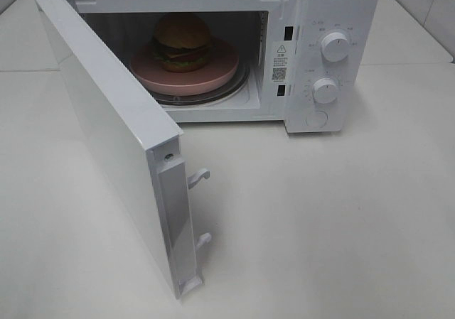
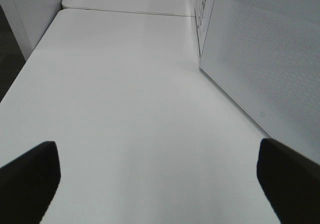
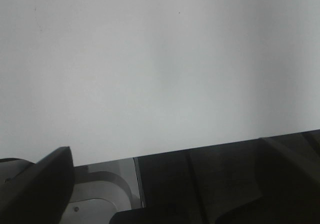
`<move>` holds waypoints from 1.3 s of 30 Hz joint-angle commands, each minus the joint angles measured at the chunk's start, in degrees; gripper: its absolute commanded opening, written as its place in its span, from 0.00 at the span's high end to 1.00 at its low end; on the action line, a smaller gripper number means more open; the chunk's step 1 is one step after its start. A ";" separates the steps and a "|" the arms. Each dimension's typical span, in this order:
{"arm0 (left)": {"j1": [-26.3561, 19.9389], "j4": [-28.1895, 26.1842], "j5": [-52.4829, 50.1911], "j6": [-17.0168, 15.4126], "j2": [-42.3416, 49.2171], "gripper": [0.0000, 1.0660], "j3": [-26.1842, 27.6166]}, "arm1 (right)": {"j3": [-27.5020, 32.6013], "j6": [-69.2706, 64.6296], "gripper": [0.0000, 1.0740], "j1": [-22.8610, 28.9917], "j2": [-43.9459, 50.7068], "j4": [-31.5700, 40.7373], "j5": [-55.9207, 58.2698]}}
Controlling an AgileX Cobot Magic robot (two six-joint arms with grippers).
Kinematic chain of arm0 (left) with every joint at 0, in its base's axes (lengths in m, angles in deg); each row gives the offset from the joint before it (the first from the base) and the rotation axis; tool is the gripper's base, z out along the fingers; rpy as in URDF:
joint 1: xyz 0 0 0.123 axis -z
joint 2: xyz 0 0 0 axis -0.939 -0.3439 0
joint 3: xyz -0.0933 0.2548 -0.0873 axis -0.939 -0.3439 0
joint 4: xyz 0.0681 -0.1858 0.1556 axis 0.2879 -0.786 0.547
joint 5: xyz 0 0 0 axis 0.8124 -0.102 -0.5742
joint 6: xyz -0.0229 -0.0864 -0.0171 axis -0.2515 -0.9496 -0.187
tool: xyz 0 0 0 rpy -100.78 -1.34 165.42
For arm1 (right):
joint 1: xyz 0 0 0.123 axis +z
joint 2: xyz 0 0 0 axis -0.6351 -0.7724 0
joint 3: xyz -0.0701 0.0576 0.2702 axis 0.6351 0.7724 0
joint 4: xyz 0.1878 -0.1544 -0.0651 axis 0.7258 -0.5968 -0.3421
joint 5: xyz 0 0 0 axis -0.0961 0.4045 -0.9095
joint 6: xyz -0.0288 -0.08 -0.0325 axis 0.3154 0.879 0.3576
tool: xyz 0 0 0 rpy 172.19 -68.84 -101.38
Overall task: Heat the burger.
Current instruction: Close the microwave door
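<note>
The burger [image 1: 182,40] is being carried on a pink plate [image 1: 217,76] inside the microwave [image 1: 341,6], roughly at the plate's middle, and the plate in turn is being borne by the glass turntable [image 1: 213,96]. The door [image 1: 106,141] is being left swung wide, its free edge pointing toward the camera, and two latch hooks [image 1: 200,176] are being shown along that edge, one above the other. On the control panel to the right of the cavity two round knobs are being displayed, an upper knob [image 1: 334,46] and a lower knob [image 1: 325,90], and a warning label [image 1: 279,60] is being shown on the frame just beside the cavity. The whole oven is being supported by a white table [image 1: 320,226]. Neither arm is being caught in the high view. In the left wrist view the left gripper [image 2: 160,184] is being held wide, its two dark fingers [image 2: 30,184] spread far apart above bare tabletop with nothing between them, and the door's dotted face is being seen just beside it. In the right wrist view the right gripper [image 3: 160,184] is likewise being held wide and unloaded over the table's edge; one finger [image 3: 37,189] is being seen plainly, the other only dimly against the dark floor.
</note>
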 commanded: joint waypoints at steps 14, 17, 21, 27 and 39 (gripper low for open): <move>0.06 -0.17 -0.11 -0.11 0.69 0.04 -0.11 | 15.81 0.46 0.12 -0.46 40.79 1.89 -0.46; 0.06 -0.17 -0.11 -0.11 0.69 0.04 -0.11 | 17.07 1.55 0.13 -0.34 45.95 2.69 -0.92; 0.06 -0.17 -0.11 -0.11 0.69 0.04 -0.11 | 18.05 2.69 0.13 -0.34 53.00 2.64 -2.64; 0.06 -0.17 -0.11 -0.11 0.69 0.04 -0.11 | 19.08 2.69 0.13 -0.34 61.13 2.75 -4.47; 0.06 -0.17 -0.11 -0.11 0.63 0.04 -0.11 | 19.08 2.75 0.13 -0.29 64.11 2.86 -4.47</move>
